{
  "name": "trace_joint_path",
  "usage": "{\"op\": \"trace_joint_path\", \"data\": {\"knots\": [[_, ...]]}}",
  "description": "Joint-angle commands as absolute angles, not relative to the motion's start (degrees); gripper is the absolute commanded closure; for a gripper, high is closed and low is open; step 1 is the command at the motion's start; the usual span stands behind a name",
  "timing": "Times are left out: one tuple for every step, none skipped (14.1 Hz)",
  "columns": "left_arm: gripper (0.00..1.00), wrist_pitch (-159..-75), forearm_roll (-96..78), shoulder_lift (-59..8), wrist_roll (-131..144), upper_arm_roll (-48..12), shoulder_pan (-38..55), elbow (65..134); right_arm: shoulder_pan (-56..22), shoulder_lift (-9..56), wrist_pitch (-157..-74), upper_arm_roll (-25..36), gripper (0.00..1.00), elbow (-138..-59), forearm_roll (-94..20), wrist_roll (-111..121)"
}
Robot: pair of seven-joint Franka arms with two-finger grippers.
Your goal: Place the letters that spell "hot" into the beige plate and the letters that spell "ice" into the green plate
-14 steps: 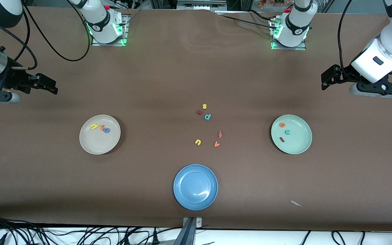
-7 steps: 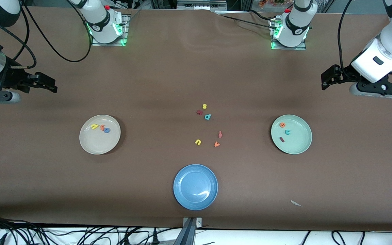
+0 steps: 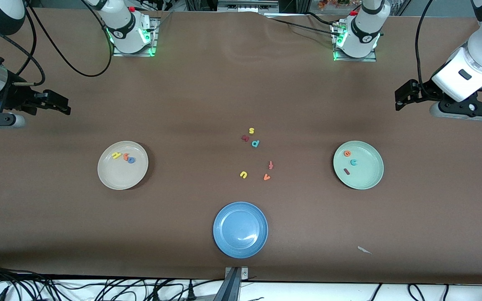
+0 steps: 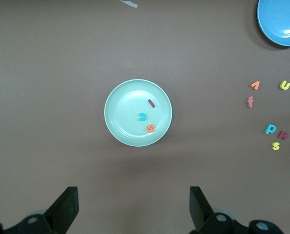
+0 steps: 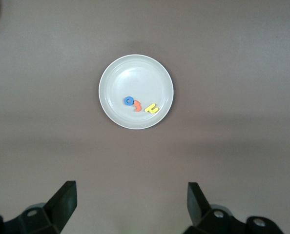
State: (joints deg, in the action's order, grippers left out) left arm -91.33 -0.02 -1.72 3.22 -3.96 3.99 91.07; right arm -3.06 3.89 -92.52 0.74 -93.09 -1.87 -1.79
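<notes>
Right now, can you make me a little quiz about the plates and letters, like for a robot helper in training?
1. True or false: the beige plate holds three letters.
2. Which plate holds no letters? A) green plate B) blue plate C) beige plate
3. Fill in: the teal c lies in the ___ plate.

Extra facts: the left gripper hangs open over the table at the left arm's end, near the green plate. The right gripper hangs open at the right arm's end, near the beige plate. Neither holds anything.

Key: 1 true; 2 B; 3 green.
</notes>
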Motion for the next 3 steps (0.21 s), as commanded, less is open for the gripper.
{"op": "trace_joint_path", "data": {"knots": [[0.00, -90.6, 1.2, -1.9, 2.5, -4.3, 3.8, 90.0, -2.5, 4.7, -90.9, 0.2, 0.00, -91.1, -1.2, -1.4], [0.00, -90.6, 1.2, -1.9, 2.5, -4.3, 3.8, 90.0, -2.5, 4.7, -90.8, 0.2, 0.00, -91.1, -1.2, -1.4], [0.00, -90.6, 1.2, -1.9, 2.5, -4.3, 3.8, 90.0, -2.5, 4.7, -90.8, 0.2, 0.00, -91.1, -1.2, -1.4]]}}
